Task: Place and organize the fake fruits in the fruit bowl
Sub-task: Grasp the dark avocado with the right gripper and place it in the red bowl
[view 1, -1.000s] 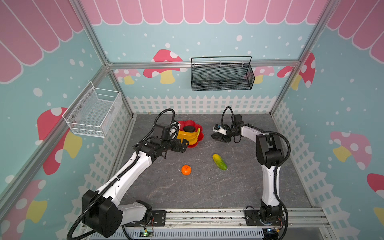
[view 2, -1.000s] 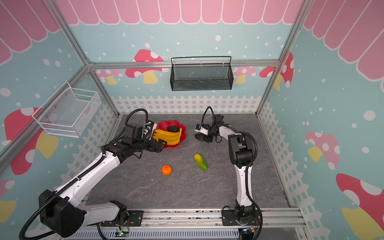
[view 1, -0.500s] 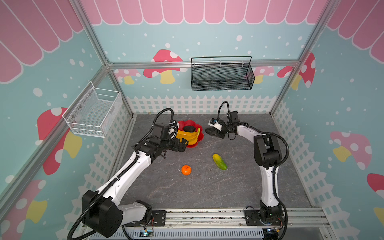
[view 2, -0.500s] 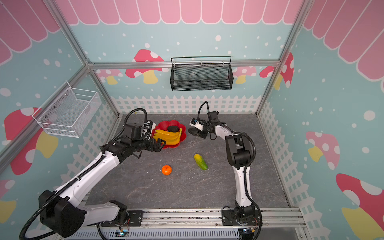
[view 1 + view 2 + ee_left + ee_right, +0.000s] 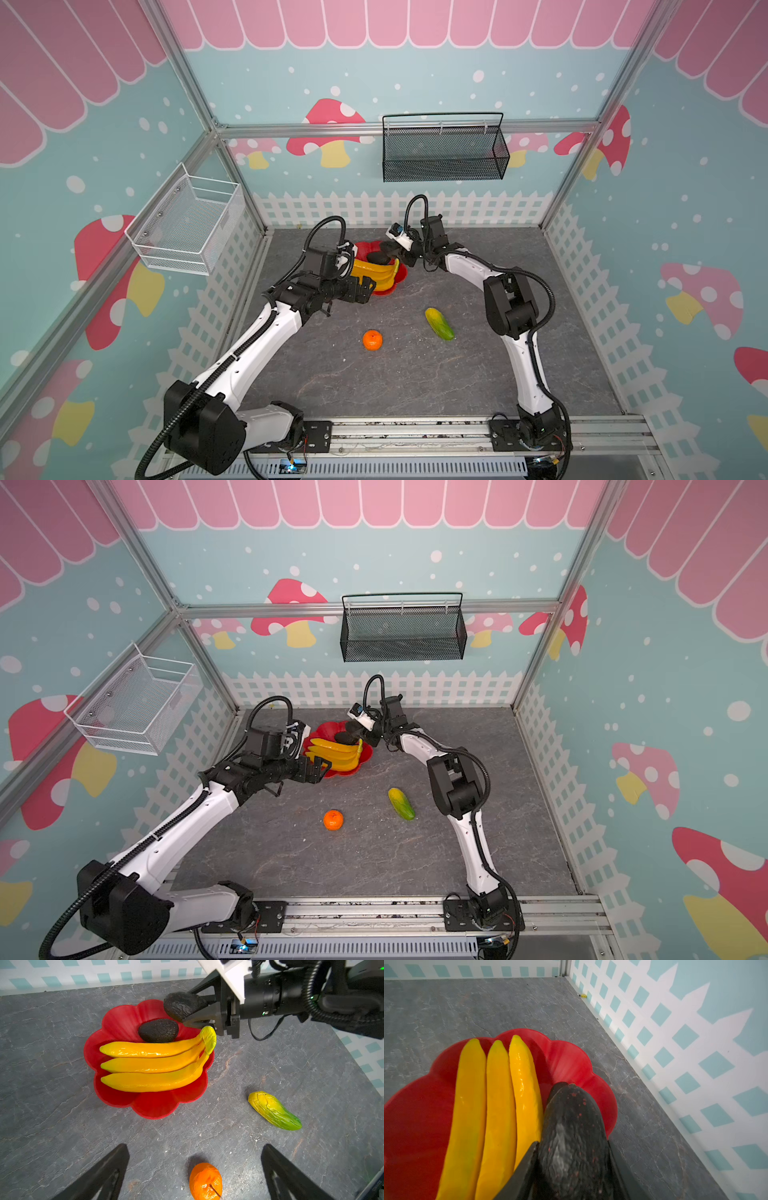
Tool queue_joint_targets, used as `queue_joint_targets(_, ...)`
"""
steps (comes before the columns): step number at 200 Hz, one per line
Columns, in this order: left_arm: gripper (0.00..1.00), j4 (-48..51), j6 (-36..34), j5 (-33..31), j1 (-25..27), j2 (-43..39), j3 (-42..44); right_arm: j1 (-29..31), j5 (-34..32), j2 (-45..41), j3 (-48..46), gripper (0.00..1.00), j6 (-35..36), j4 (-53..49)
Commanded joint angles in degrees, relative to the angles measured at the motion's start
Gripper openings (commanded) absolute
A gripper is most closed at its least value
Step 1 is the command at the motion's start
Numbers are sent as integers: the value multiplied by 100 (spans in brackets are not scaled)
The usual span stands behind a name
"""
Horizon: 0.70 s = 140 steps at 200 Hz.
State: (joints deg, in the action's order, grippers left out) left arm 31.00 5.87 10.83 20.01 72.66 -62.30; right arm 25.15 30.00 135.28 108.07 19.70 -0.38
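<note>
Left wrist view: right pincer (image 5: 188,1008) grips avocado (image 5: 179,1003).

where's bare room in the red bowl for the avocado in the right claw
Bare red in the fruit bowl: the petals between the resting avocado and the rim near the banana bunch's tips, and the strip between the bunch and the rim facing the orange. The middle is crowded with bananas.

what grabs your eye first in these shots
The red flower-shaped bowl at the back of the table, a yellow banana bunch lying across it. At its rim the right gripper grips a dark avocado, near a second avocado in the bowl. An orange and a yellow-green fruit lie loose nearer the front.
</note>
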Motion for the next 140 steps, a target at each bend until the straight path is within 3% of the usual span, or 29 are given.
queue_joint_targets(1, 99, -31, 42, 128, -67, -111, -125, -36, -125, 223, 329, 28, -335, 150)
queue_joint_targets(47, 99, -51, 50, 159, -128, -141, -124, -19, -140, 582, 945, 35, -247, -359)
queue_joint_targets(122, 99, -59, 61, 145, -155, -139, -113, 20, -36, 635, 942, 44, 134, -803)
queue_joint_targets(140, 99, -59, 61, 147, -155, -138, -114, 23, -63, 630, 910, 51, 154, -831)
